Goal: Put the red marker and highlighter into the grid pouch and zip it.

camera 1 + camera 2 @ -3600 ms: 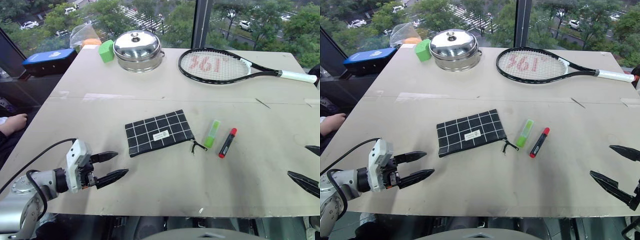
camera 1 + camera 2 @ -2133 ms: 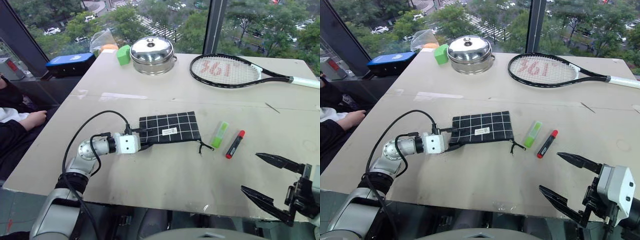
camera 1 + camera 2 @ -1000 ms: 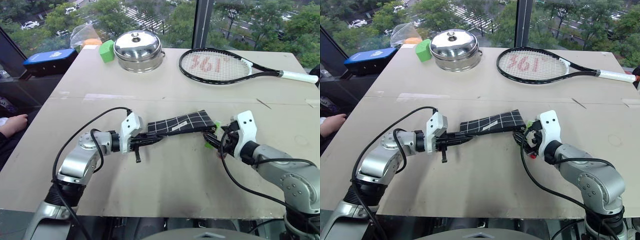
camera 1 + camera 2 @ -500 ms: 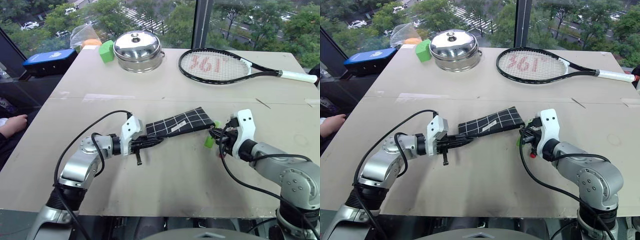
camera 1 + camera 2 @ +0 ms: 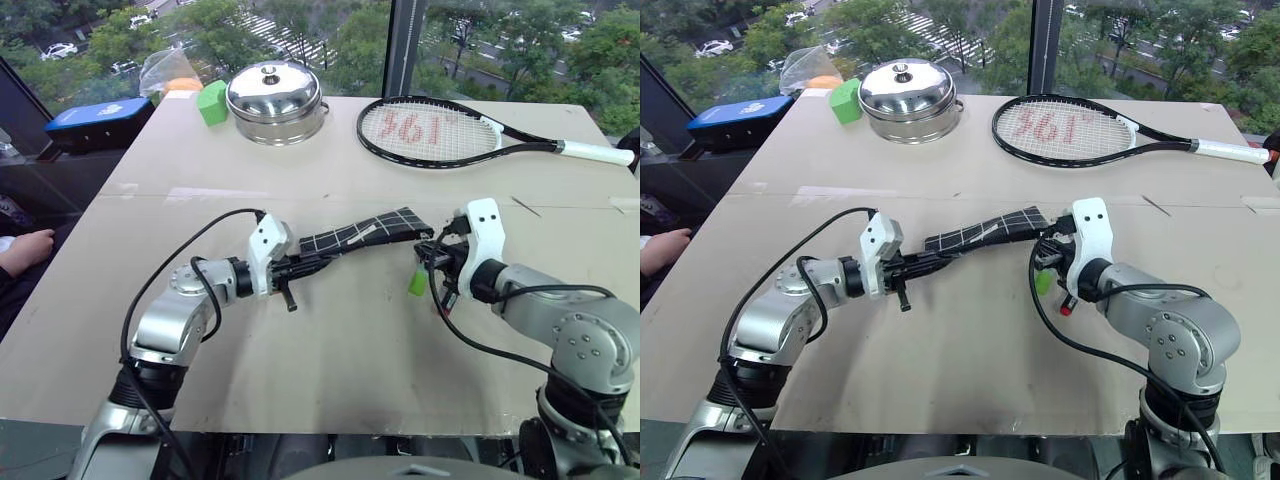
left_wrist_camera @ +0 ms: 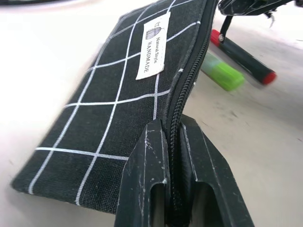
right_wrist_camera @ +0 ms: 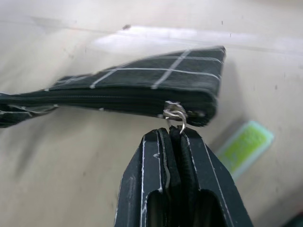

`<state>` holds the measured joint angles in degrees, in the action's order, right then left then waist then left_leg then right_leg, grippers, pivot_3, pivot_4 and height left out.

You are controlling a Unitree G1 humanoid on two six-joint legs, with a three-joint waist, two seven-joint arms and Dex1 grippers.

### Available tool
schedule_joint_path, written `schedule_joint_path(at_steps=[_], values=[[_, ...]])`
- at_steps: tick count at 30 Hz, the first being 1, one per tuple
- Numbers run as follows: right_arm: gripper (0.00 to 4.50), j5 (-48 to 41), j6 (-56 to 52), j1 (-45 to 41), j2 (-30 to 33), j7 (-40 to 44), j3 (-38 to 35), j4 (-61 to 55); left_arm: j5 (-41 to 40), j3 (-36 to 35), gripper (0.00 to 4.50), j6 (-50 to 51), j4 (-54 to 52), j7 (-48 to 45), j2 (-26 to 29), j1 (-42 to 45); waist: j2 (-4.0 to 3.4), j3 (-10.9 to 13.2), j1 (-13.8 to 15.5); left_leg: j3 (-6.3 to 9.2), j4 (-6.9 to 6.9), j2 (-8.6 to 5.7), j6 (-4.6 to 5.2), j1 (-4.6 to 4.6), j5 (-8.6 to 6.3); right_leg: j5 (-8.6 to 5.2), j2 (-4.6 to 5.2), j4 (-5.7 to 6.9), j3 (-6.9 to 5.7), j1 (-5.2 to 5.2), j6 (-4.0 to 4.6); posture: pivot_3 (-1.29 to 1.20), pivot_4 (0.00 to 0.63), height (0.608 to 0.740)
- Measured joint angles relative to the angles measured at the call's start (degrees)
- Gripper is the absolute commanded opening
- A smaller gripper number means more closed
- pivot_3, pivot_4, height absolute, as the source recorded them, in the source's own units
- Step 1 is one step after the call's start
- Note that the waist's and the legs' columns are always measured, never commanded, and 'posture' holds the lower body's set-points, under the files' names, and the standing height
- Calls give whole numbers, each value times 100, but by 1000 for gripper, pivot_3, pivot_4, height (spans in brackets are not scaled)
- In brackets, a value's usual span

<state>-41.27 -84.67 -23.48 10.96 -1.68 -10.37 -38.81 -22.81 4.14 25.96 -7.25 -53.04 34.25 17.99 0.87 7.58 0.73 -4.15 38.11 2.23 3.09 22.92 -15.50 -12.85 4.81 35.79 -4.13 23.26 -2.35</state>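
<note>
Mid-frame, the left gripper (image 6: 173,142) pinches the grid pouch (image 5: 365,233) at its zipper edge while the right gripper (image 7: 176,137) clamps its pull cord (image 7: 175,133), highlighter (image 5: 418,282) and red marker (image 6: 242,57) on the table (image 5: 350,360) below; unzipping comes next, likely needing a steady pull along the zipper.

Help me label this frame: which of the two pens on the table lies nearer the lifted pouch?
The highlighter, light green and flat; it lies between the grid pouch and the red marker, which is black with red ends.
</note>
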Motion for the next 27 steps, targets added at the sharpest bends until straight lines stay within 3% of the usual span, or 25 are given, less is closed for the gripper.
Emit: schedule_joint_path(at_steps=[27], values=[[102,557,-167,-606,237,626,459,404,6,91,0,293,-361,89,-150,-198,-1,1,-19,-2,-3,1,0,0,0,0,-1,1,3,4,1,0,150,740]])
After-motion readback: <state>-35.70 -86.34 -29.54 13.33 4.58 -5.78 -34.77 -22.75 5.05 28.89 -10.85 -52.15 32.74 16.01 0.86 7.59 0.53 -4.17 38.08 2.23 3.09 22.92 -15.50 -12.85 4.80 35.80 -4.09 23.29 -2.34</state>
